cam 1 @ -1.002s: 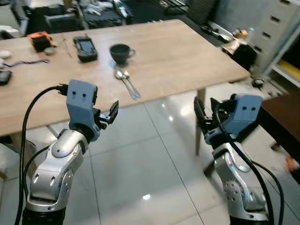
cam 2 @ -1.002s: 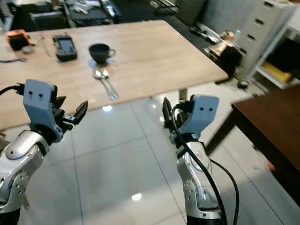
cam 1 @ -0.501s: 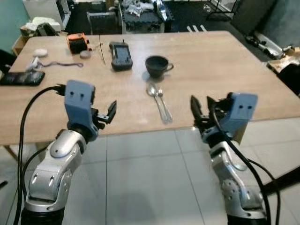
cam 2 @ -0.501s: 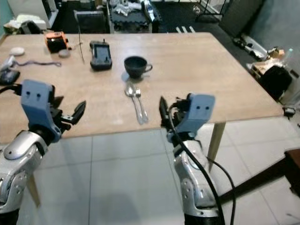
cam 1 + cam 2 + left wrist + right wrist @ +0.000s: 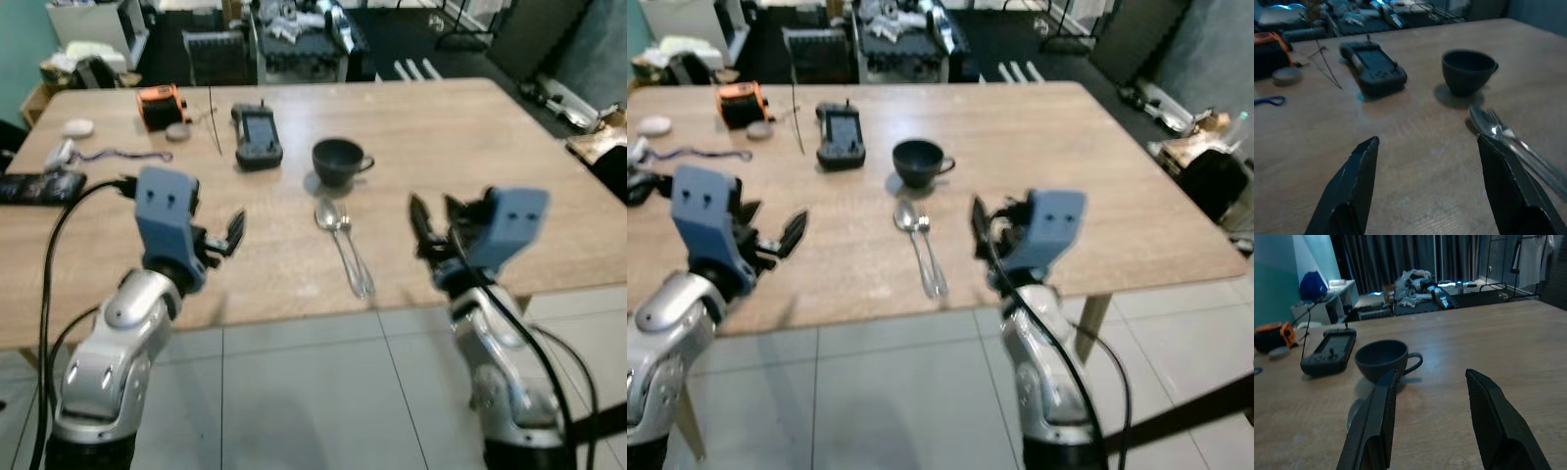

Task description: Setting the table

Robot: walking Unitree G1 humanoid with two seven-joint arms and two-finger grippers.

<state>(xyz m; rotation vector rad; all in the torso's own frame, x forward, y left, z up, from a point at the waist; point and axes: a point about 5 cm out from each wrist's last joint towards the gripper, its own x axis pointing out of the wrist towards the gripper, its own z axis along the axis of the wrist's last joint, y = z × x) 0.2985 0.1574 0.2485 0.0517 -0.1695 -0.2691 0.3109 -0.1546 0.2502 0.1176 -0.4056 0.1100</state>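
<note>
Cam swung; table [image 5: 441,147] now centred.

phone [image 5: 37,186] cut off at edge, spoon [image 5: 1354,412] behind finger

Bare tabletop [image 5: 470,137] right of cup [image 5: 338,160] and cutlery [image 5: 345,245].

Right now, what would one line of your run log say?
left gripper: open, empty | right gripper: open, empty | dark cup, spoon, fork: on wooden table
</note>
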